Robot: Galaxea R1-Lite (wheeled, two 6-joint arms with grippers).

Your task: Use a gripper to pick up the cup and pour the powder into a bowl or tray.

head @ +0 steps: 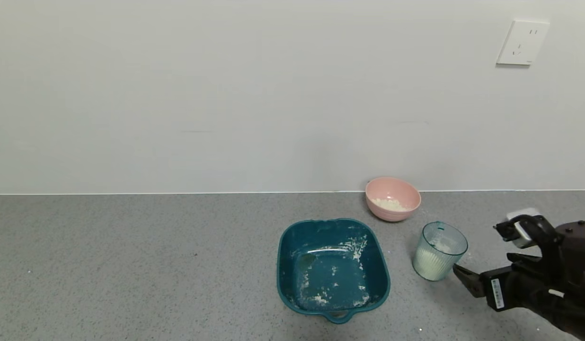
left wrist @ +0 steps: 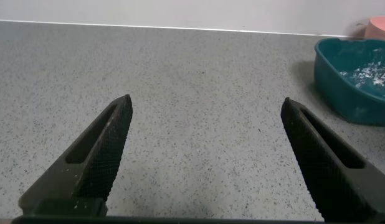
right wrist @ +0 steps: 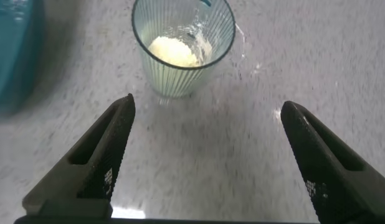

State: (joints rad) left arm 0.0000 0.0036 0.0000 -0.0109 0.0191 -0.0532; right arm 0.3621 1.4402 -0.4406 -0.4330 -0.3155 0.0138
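The ribbed pale blue-green cup [head: 439, 251] stands upright on the grey counter, to the right of the teal tray. White powder [right wrist: 172, 51] lies in its bottom. The pink bowl [head: 393, 199] sits behind it near the wall and holds some clumpy powder [head: 389, 204]. My right gripper [head: 476, 248] is open and empty, low over the counter just right of the cup and not touching it. In the right wrist view the cup [right wrist: 183, 46] stands ahead of the open gripper [right wrist: 205, 109]. My left gripper [left wrist: 206, 109] is open over bare counter and out of the head view.
The dark teal square tray [head: 332, 270] with powder smears sits left of the cup; it also shows in the left wrist view [left wrist: 357, 81], with the pink bowl's edge [left wrist: 380, 26] behind it. A wall runs along the counter's back, with a socket [head: 522, 42].
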